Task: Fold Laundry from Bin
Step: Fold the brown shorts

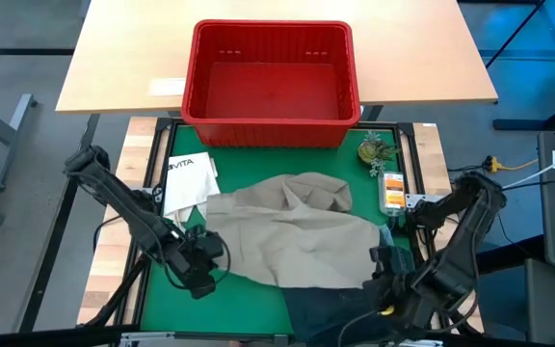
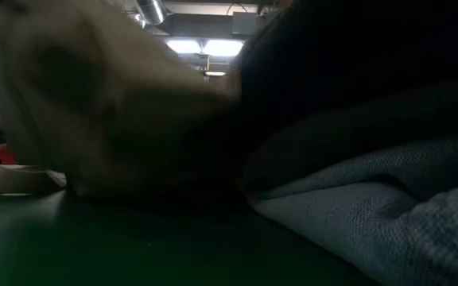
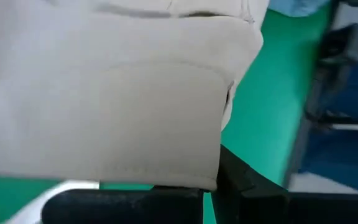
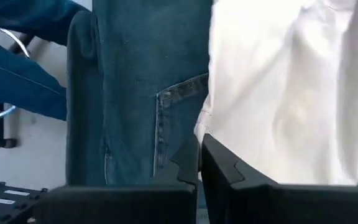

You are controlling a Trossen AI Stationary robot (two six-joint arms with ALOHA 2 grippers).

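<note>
Jaws of left gripper [image 1: 197, 262] pinch the near-left edge of the khaki-beige garment [image 1: 297, 231]; right gripper [image 1: 385, 258] jaws pressed together at its right edge, beside dark denim [image 1: 330, 313]. Garment lies spread on the green mat [image 1: 258, 299]. Red bin [image 1: 272, 85] sits behind; white tote bag [image 1: 189, 181] left.

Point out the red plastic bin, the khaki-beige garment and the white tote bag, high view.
Red plastic slotted bin [image 1: 271, 129]: high view, near wall.
Khaki-beige cloth garment [image 1: 297, 236]: high view, middle of the cloth.
White tote bag [image 1: 189, 180]: high view, printed panel.
</note>
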